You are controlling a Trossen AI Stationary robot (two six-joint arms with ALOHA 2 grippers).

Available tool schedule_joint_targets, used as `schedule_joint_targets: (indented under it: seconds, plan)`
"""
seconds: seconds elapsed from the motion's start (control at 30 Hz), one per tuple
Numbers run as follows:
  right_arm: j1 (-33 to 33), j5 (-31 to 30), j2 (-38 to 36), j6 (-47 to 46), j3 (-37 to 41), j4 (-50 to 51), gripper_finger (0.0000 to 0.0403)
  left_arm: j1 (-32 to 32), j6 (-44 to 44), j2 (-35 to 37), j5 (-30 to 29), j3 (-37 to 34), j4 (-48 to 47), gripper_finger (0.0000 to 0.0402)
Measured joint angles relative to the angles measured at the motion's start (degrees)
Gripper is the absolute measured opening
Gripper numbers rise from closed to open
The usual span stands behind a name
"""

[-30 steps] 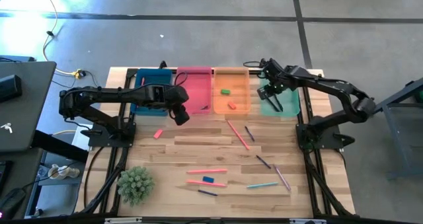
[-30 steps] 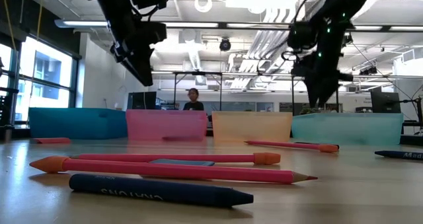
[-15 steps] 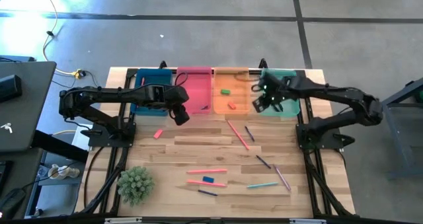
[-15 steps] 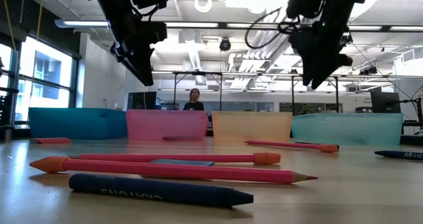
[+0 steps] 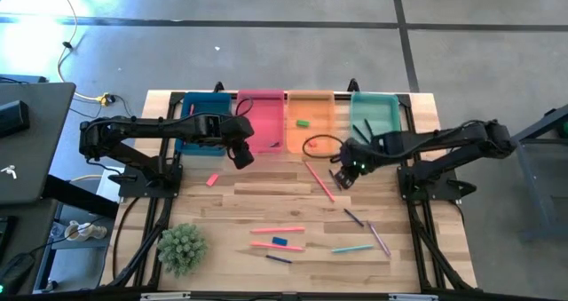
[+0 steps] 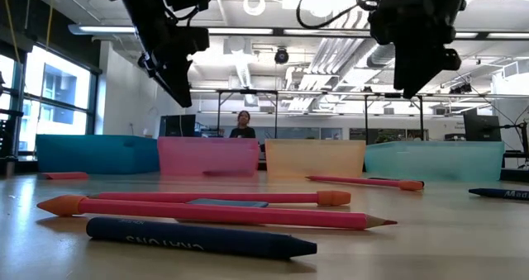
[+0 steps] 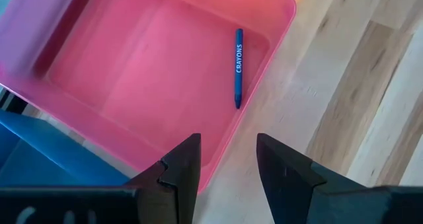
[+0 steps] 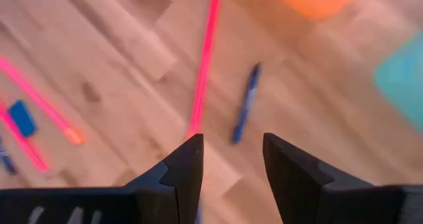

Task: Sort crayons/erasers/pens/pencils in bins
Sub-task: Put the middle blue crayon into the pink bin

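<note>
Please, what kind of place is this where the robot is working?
Most likely a robotics lab or open workshop hall. The low view shows exposed ceiling ducts and strip lights, with desks and monitors behind the table. The high view shows a bare concrete floor around it.

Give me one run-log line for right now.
left gripper: open, empty, over pink bin corner | right gripper: open, empty, above dark blue crayon | orange bin: two erasers

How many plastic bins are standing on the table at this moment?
4, side by side along the table's far edge: the dark blue bin, partly under the left arm, then the pink bin, the orange bin and the teal bin. None seems hidden.
</note>
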State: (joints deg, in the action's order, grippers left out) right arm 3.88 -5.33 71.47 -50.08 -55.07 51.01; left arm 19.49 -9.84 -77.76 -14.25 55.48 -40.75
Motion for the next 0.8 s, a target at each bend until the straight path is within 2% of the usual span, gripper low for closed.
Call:
schedule_joint_targets:
  seconds: [0.37,0.6,0.8]
  plan:
    - [11.44,1.17,4.89,-17.0,-1.68,-3.76,0.0149,0.0,4.11,-0.02,0.14,0.01,0.27,0.0133]
    - [15.22,0.21,13.5,-17.57,-10.59,7.28,0.0149,-0.01,5.06,-0.02,0.14,0.01,0.79,0.0133]
    - [17.8,0.1,18.66,-15.66,-11.63,9.59,0.0149,-0.02,2.99,-0.02,0.16,0.01,0.74,0.0133]
